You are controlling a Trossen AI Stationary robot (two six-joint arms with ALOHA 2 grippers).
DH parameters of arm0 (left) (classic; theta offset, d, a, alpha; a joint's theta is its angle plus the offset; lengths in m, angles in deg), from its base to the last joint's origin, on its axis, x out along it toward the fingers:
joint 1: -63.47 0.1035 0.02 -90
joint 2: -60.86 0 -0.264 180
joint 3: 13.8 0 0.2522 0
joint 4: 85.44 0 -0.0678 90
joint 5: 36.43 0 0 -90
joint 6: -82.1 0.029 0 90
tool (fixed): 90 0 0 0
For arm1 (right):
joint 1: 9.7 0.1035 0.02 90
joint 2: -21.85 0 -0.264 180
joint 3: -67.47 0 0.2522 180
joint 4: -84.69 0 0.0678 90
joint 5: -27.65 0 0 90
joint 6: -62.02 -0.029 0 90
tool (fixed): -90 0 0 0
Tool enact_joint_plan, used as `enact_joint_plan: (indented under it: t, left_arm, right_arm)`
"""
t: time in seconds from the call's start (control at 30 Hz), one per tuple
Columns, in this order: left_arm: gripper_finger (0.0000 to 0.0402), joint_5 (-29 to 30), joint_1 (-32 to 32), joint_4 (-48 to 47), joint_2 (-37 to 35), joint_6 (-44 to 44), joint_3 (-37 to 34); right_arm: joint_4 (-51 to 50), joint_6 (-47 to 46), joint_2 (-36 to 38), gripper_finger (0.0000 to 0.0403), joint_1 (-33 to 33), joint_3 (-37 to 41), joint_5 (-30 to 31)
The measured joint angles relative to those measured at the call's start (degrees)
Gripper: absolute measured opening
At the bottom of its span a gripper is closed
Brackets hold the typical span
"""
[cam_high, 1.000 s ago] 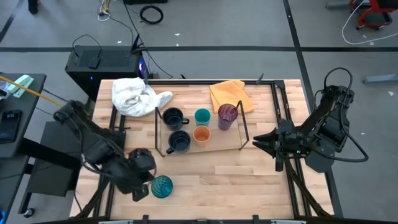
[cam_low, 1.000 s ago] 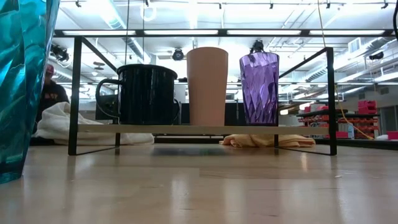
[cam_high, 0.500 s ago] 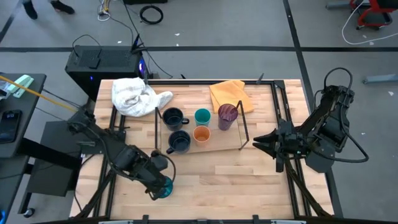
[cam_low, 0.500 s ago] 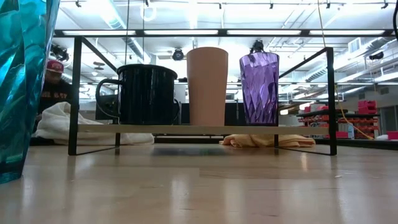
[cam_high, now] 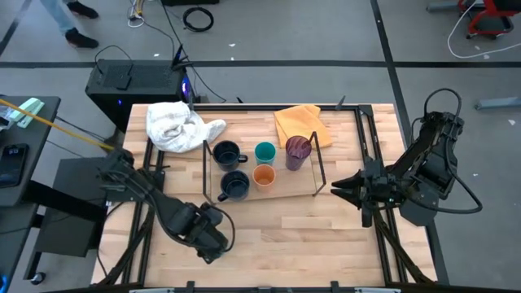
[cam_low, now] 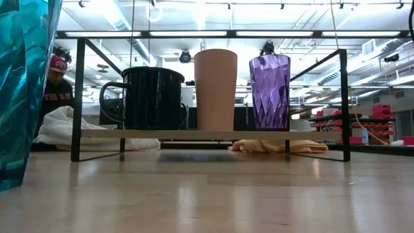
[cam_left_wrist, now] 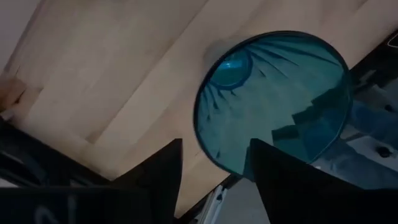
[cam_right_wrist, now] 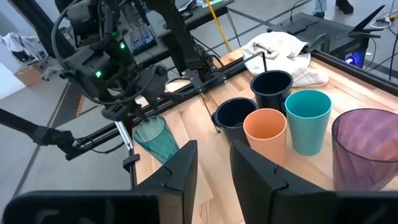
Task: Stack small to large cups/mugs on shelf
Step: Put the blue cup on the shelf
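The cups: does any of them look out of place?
Yes. The patterned teal tumbler stands upright on the bare table near the front left edge, under the left gripper, apart from the shelf. The other five cups are on the shelf.

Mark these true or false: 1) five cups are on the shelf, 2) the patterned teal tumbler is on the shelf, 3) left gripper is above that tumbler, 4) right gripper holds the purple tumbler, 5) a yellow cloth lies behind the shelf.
1) Five cups are on the shelf. True: two navy mugs, orange cup, teal cup, purple tumbler.
2) False. The patterned teal tumbler stands upright on the table near the front left corner.
3) True. The left gripper looks down into it, fingers apart.
4) False. The right gripper waits off the shelf's right end, holding nothing.
5) True. The yellow cloth lies there.
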Motion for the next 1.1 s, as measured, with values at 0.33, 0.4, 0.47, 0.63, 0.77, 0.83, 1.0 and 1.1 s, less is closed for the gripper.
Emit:
enact_joint_plan:
  t: [0.33, 0.4, 0.47, 0.63, 0.77, 0.83, 1.0, 1.1]
  left_arm:
    - [0.02, -0.01, 0.59, 3.75, 0.36, 0.44, -2.7]
    - [0.0198, -0.09, 0.83, 4.89, 0.47, 0.85, -3.82]
    - [0.0193, -0.24, 0.9, 4.89, 0.53, 1.78, -4.38]
    - [0.0185, -0.22, 0.92, 5.29, 0.49, 2.33, -6.02]
    - [0.0184, -0.29, 1.03, 6.35, 0.45, 3.02, -7.12]
    - [0.0185, -0.29, 1.22, 6.61, 0.45, 3.26, -7.19]
    - [0.0185, -0.3, 2.08, 7.15, 0.45, 5.27, -7.19]
    - [0.0181, -0.31, 2.51, 7.18, 0.45, 6.38, -7.19]
  right_arm:
    - [0.02, 0.05, 0.0, 0.0103, 0.0, 0.0, -0.21]
    - [0.0, 0.05, 0.0, 0.0103, 0.0, 0.0, -0.22]
    - [0.0, 0.05, 0.0, 0.0103, 0.0, 0.0, -0.22]
    - [0.04, 0.05, 0.0, 0.0103, 0.0, 0.0, -0.22]
    - [0.04, 0.01, 0.0, 0.0103, 0.0, 0.0, -0.22]
    - [0.06, 0.01, 0.0, 0.0103, 0.0, 0.0, -0.2]
    - [0.06, -0.08, 0.0, 0.0103, 0.0, 0.0, -0.22]
    - [0.08, -0.21, 0.0, 0.0103, 0.02, 0.0, -0.22]
